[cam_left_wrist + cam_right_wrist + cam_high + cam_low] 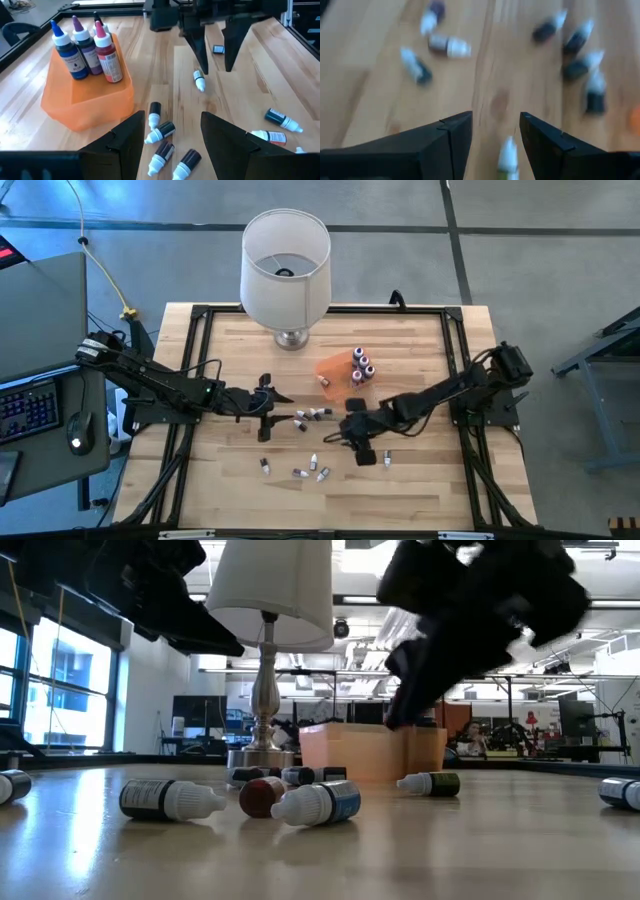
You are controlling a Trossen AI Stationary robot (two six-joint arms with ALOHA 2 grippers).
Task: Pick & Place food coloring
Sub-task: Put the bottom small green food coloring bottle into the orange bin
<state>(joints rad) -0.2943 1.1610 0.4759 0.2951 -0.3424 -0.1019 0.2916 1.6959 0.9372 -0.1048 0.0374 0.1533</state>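
High view: left gripper (268,402) spread, beside a cluster of bottles (313,416) mid-table. Right gripper (357,442) spread, empty, above the table (420,490). Tray (336,368) near the lamp (286,265) holds upright bottles.

Low view: bottles lie on their sides before the tray (350,752).

Left wrist view: three capped bottles stand in the tray (85,97).

Right wrist view: one bottle (507,157) lies between the spread fingers.

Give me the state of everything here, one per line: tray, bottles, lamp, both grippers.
Tray: holds upright bottles.
Loose bottles: lying on their sides on the table.
Lamp: upright.
Left gripper: open, empty.
Right gripper: open, empty, above a lying bottle.
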